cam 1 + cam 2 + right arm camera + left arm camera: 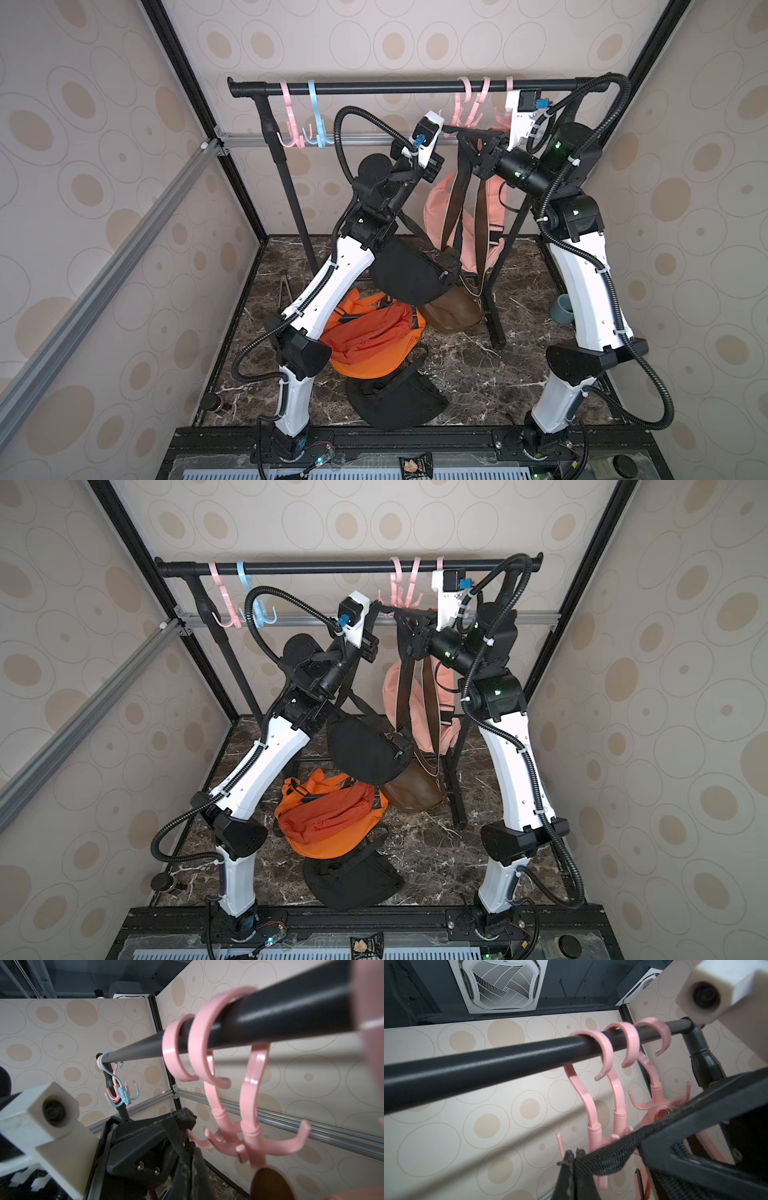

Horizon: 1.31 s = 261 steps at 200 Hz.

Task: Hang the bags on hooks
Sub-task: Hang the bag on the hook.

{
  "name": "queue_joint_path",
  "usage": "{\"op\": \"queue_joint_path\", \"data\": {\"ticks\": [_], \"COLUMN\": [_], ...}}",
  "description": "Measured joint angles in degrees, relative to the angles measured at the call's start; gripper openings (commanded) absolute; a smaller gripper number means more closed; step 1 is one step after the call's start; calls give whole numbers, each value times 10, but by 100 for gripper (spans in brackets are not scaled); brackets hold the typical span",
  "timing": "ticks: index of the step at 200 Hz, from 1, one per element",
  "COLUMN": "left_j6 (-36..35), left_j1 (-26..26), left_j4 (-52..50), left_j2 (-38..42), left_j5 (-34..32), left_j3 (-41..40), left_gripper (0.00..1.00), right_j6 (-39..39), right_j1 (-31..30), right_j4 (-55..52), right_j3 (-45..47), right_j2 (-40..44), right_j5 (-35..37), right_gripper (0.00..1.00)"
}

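Nearest the camera in both top views, a flat black pouch (395, 399) lies on the marble tabletop (478, 374), with an orange bag (370, 336) just behind it. Farther back the black bag (415, 272) hangs clear of the tabletop between the two arms, long axis roughly level, its strap (459, 208) rising to the pink hooks (467, 112) on the rail (374, 87). A brown bag (451, 311) and a pink bag (440, 203) hang behind it.

The top views mostly hide the left gripper's jaws behind its wrist. The left wrist view shows the left gripper (572, 1159) closed on the strap (608, 1157), which runs taut across to the right gripper (695, 1126), just under the hook prongs (593, 1136). The right wrist view shows the right gripper (188, 1159) pinched shut beside the prongs (218, 1138), the strap itself barely visible there. Only this view shows the far blue hook (124, 1095) from below.
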State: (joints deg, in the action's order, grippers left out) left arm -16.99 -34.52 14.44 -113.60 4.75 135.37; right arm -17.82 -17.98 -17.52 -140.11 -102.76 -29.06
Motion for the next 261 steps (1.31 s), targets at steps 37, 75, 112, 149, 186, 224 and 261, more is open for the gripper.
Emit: {"op": "queue_joint_path", "data": {"ticks": [37,75,112,149,186,224,261], "left_j6": [-35,-56,-58,-62,-64,-63,-33], "left_j1": [0,2,18,24,26,32,41], "left_j4": [50,109,139,145,150,154,159], "left_j2": [-16,-40,-49,-50,-52,-56,-57], "left_j5": [3,17,43,56,62,66,78], "left_j3": [1,0,0,-9,-17,-18,-19], "left_gripper": [0,0,0,0,0,0,0], "right_j6": [12,26,50,69,85,105,111], "right_j1": [-11,-20,-39,-42,-42,-45,-45], "right_j4": [-19,-61,-66,-70,-78,-74,-68], "right_j3": [-10,-61,-66,-67,-67,-71,-72], "right_j2": [7,-12,-18,-21,-22,-32,-40], "right_j5": [45,83,117,137,150,165,150], "right_gripper": [0,0,0,0,0,0,0]}}
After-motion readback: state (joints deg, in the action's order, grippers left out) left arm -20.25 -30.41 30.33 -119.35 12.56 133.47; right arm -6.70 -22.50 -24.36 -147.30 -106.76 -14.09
